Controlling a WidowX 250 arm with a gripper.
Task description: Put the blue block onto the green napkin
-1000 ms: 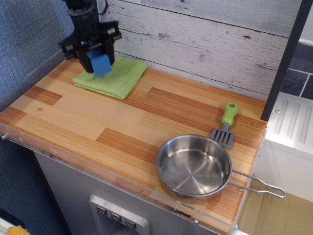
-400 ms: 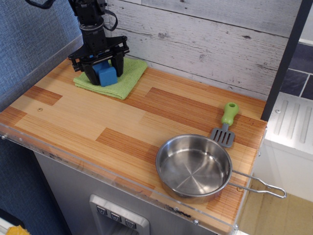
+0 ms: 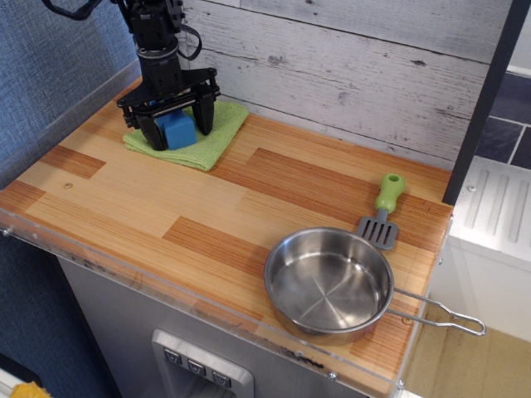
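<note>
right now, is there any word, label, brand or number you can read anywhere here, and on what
None: no readable text shows on anything in view.
Blue block, green napkin, pan, spatula and pincer: plain, no markings.
Buttons on the panel under the counter: any marks are too small to read.

Black arm [image 3: 158, 41] w/ black cable loops; black end effector [image 3: 176, 126] (two-fingered).
</note>
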